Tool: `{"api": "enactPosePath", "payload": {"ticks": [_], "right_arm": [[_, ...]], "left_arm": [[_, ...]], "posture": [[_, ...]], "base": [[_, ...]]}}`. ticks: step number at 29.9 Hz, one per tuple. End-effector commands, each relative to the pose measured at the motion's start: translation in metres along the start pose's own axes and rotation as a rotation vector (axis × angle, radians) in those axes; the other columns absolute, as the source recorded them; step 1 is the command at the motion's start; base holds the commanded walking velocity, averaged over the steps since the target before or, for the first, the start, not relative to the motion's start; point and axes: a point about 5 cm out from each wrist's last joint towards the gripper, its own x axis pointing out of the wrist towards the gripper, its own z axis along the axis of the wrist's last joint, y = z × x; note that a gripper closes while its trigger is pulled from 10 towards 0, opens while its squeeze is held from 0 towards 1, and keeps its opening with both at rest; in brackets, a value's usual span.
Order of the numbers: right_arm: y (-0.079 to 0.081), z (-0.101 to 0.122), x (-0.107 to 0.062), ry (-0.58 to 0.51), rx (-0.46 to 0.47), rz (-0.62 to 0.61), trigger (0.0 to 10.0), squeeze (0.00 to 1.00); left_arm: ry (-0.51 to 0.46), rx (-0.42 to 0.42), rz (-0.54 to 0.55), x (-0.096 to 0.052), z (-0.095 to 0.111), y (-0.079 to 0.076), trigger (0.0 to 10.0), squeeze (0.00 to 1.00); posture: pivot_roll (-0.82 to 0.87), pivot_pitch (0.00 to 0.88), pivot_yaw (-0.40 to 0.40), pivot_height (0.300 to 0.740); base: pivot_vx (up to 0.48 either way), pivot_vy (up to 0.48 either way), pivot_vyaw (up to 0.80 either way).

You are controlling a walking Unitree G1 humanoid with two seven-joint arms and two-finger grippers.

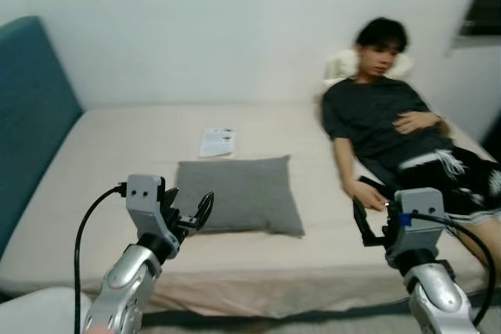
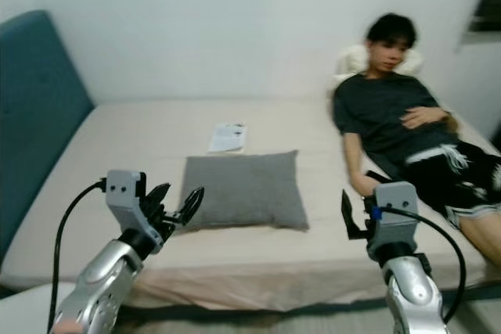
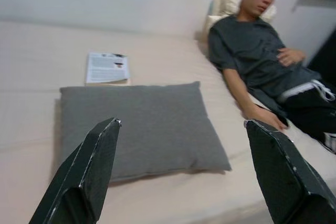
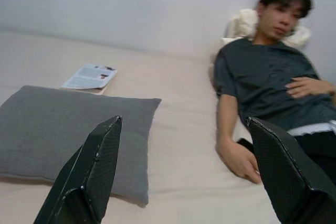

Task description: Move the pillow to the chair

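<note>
On the bed (image 1: 94,162), near its front edge: grey pillow (image 1: 237,193) lying flat | booklet (image 1: 218,142) behind it, print unreadable | left gripper (image 1: 189,217) spread open, just before pillow's front-left corner | right gripper (image 1: 369,220) open, well right of pillow, near a reclining person (image 1: 383,123).

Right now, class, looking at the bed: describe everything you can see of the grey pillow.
The pillow is grey, rectangular and soft-looking, with a fine woven cloth cover. It lies flat on the beige bed, near the front edge, about midway across. A booklet lies just behind it, apart. The person reclines to its right, not touching it. Neither gripper touches it; the open left gripper hovers near its front left corner.
</note>
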Motion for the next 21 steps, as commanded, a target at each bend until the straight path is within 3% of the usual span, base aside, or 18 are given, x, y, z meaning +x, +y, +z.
{"api": "enactPosePath", "payload": {"ticks": [1,21], "right_arm": [[-0.0024,-0.0017,-0.0015,0.001,0.006,-0.007,10.0,0.0],[-0.0015,-0.0005,-0.0009,0.001,0.01,-0.015,10.0,0.0]], "left_arm": [[0.01,0.002,-0.006,0.0006,-0.0022,-0.0015,10.0,0.0],[0.007,0.003,-0.008,0.0011,-0.001,-0.001,10.0,0.0]], "posture": [[-0.08,0.009,-0.003,0.74],[-0.08,0.013,0.0,0.74]], "base": [[0.274,0.0,0.0],[0.272,0.0,0.0]]}}
